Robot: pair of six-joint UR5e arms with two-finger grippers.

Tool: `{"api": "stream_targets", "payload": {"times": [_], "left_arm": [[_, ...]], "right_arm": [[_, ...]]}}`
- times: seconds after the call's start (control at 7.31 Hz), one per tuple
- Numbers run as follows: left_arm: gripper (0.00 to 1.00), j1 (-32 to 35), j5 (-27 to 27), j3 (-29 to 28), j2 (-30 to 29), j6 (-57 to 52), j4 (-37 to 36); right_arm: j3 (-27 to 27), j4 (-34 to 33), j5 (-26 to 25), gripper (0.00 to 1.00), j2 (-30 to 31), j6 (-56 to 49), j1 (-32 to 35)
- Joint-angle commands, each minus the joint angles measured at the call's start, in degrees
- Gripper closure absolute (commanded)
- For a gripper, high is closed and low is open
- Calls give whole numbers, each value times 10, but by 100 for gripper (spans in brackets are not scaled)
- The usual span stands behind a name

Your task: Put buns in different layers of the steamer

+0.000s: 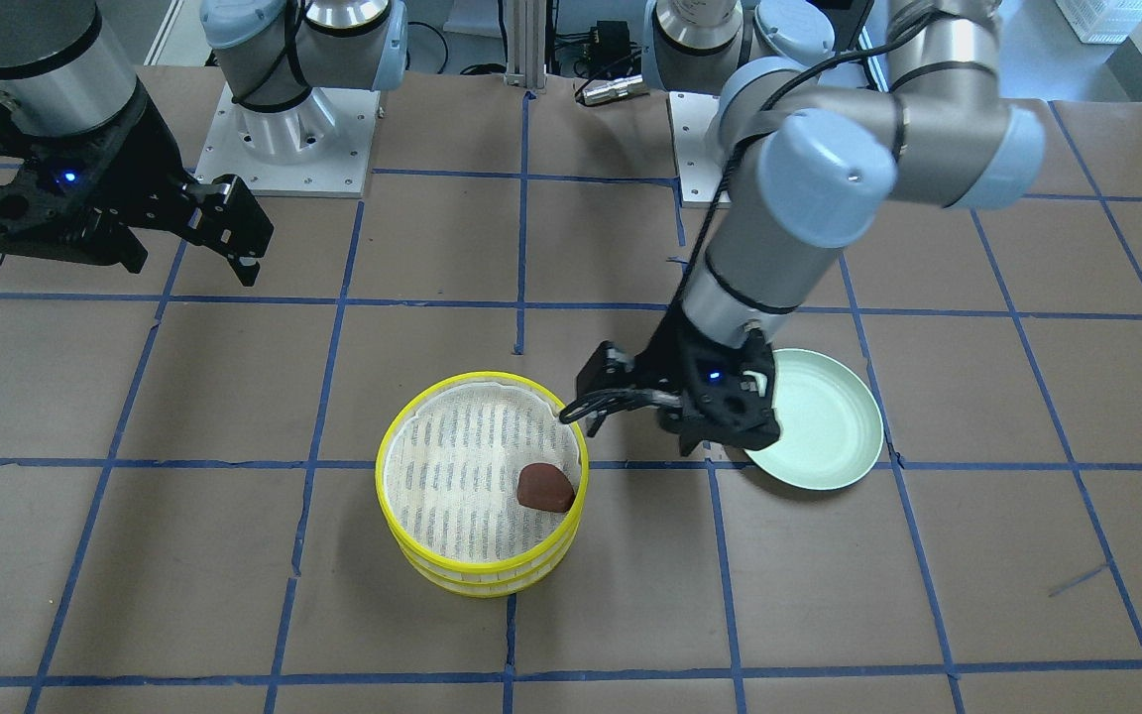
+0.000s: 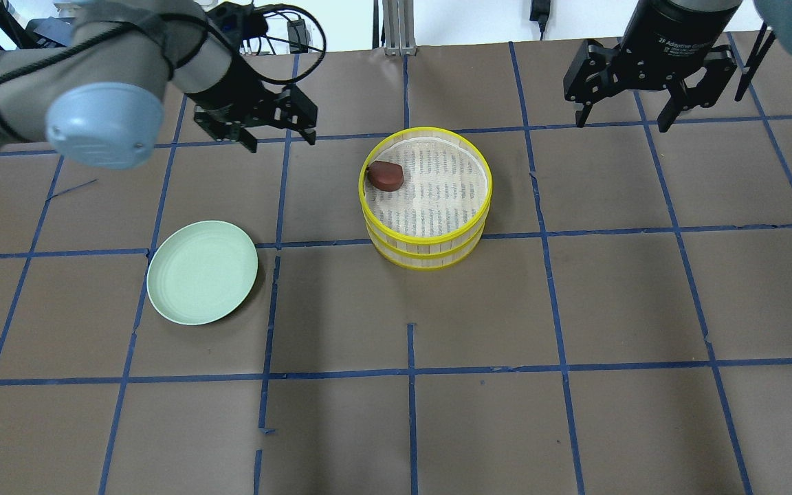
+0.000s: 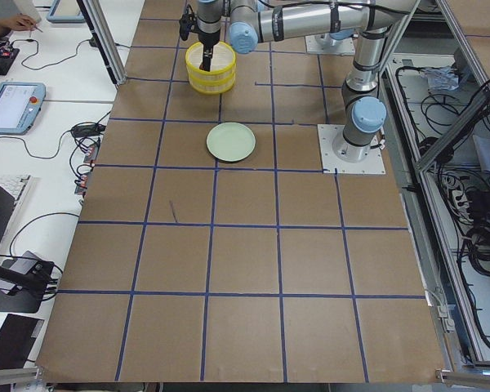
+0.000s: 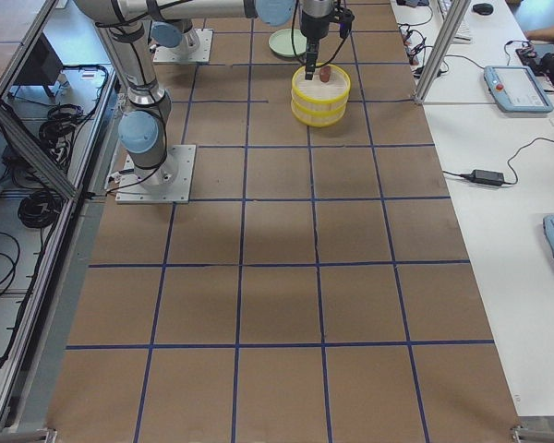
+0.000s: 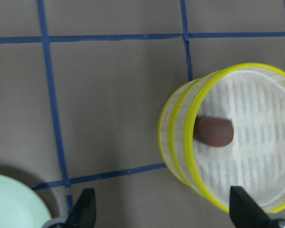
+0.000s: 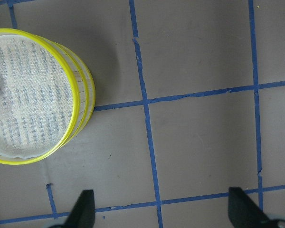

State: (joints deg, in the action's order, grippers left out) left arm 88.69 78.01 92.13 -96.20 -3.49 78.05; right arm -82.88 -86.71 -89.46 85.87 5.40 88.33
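The steamer stands as a stack of two yellow-rimmed layers mid-table; it also shows in the overhead view and in both wrist views. The reddish-brown bun lies on the cloth of the top layer near its rim. The white bun is hidden. My left gripper is open and empty, above the table between the steamer and the plate. My right gripper is open and empty, well off to the steamer's other side.
A pale green plate lies empty on the table on my left side, partly under the left wrist in the front view. Brown table cover with blue tape grid. Arm bases at the table's robot edge.
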Motion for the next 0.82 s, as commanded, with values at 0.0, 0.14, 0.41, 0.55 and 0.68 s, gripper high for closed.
{"api": "stream_targets", "payload": {"times": [0.0, 0.14, 0.41, 0.55, 0.68], "left_arm": [[0, -17, 82, -1, 90, -7, 142], [0, -16, 83, 2, 106, -7, 165], [0, -19, 89, 14, 115, -8, 171], [0, -20, 95, 10, 115, -8, 171], [0, -20, 123, 12, 115, -9, 171]], "right_arm": [[-1, 1, -4, 2, -1, 1, 0], [-2, 1, -5, 1, -2, 1, 0], [-2, 1, -5, 1, -1, 1, 0], [-2, 3, -5, 1, -1, 1, 0], [-2, 3, -5, 1, -1, 1, 0]]}}
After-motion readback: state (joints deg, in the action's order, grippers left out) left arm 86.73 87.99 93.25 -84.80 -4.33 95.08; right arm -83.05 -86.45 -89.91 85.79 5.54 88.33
